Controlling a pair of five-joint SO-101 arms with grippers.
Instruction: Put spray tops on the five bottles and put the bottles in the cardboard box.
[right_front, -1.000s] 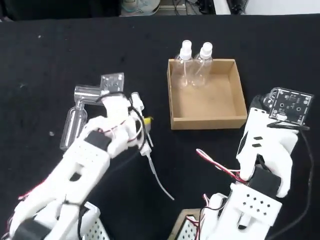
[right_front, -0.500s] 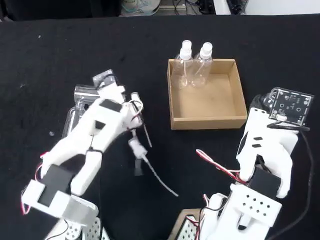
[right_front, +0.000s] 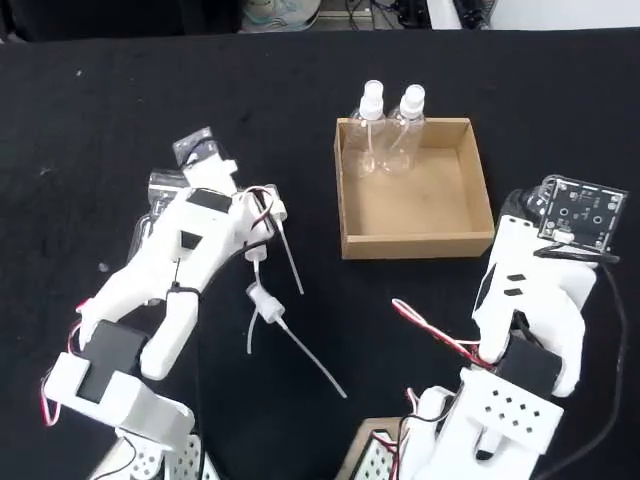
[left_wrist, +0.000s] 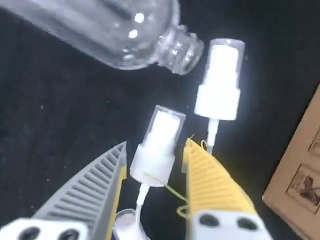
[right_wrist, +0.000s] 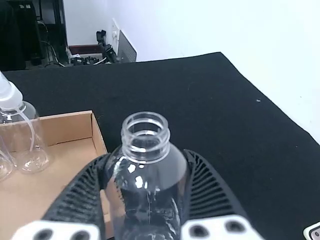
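Observation:
My left gripper (left_wrist: 156, 165) is open and low over the table, its fingers (left_wrist: 210, 185) on either side of a white spray top (left_wrist: 157, 145) that lies there. A second spray top (left_wrist: 220, 85) lies just beyond, next to the open neck of a clear bottle (left_wrist: 115, 30) on its side. From above, a third spray top (right_front: 262, 300) with a long tube lies near the left arm (right_front: 190, 250). My right gripper (right_wrist: 147, 170) is shut on an upright uncapped bottle (right_wrist: 145, 150), beside the cardboard box (right_front: 415, 240). Two capped bottles (right_front: 388, 135) stand in the box's far corner.
Clear bottles (right_front: 158, 186) lie on the black table, partly under the left arm. The right arm (right_front: 530, 300) stands at the box's near right corner. Red and white cables (right_front: 435, 330) run from its base. Bare table lies in front of the box.
The left arm dropped a spray top onto the table, swung back towards the lying bottles, and lowered its open fingers around another top. The right arm has stayed still.

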